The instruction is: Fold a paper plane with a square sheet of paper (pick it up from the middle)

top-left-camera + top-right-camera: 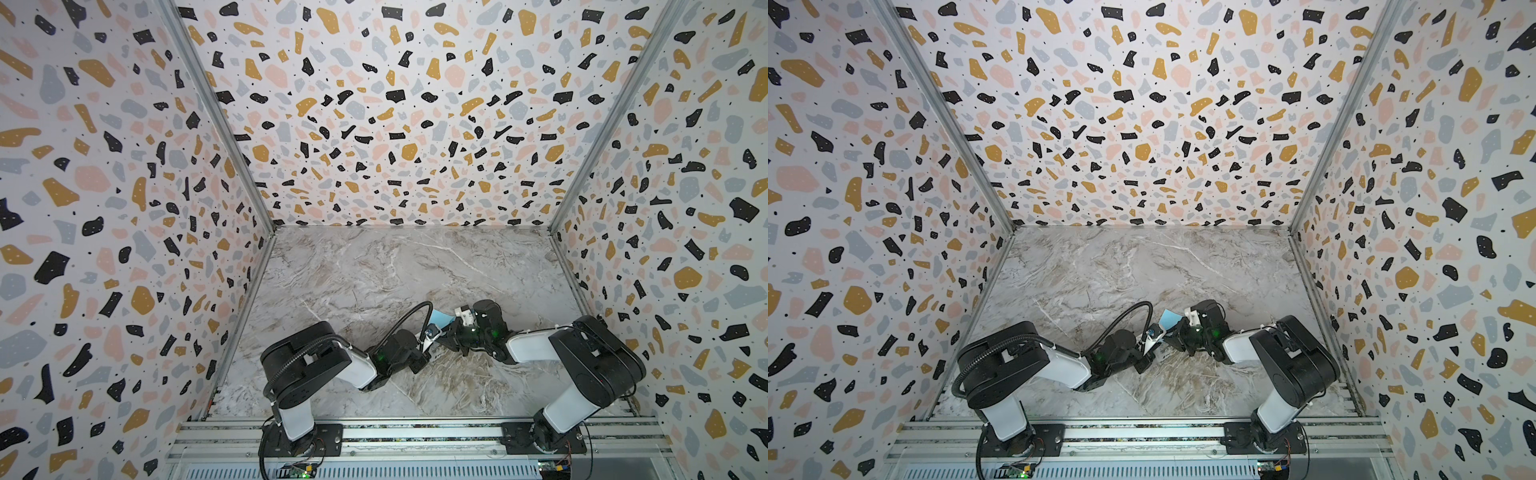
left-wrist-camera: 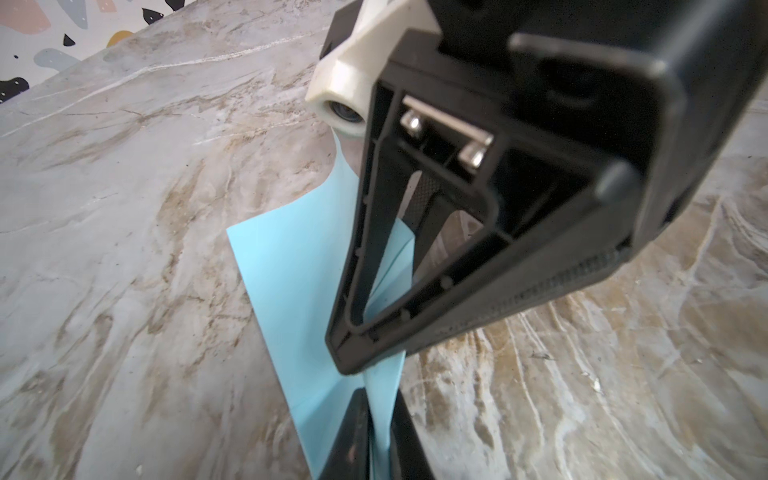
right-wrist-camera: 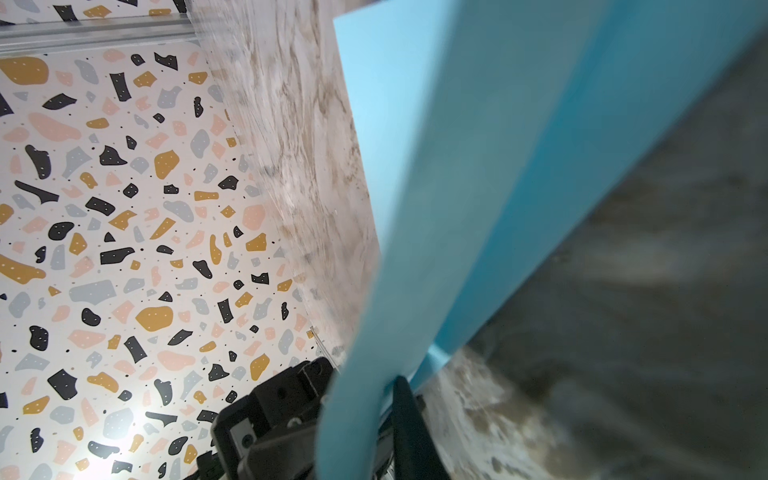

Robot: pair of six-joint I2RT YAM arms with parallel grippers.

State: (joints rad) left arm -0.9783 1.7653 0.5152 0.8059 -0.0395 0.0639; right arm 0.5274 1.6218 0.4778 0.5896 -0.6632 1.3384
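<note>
Over the marble table (image 1: 374, 270), near its front middle, the square sheet of paper (image 2: 291, 291) hangs creased between both arms. There the left gripper (image 2: 378, 401) clamps its fold; the right gripper (image 2: 348, 358) touches it, grip unclear. Nose and wing folds look not yet made.

**Lighting and image quality.** In both top views we see even, diffuse light. The table (image 1: 374, 270) reads bright, and the arms (image 1: 316, 365) cast only faint, soft-edged shadows just beneath themselves. The pattern on the walls (image 1: 124, 166) stretches and softens toward the frame corners. In the left wrist view we find the marble sharp at mid-distance, while the nearest black parts are soft. In the right wrist view we note a white glare spot (image 3: 137, 428) on the wall and a streaked, smeared tabletop. The square sheet of paper (image 3: 457, 166) is out of focus, pale where lit and deeper blue in shade, with a dark blurred region beside it.
</note>
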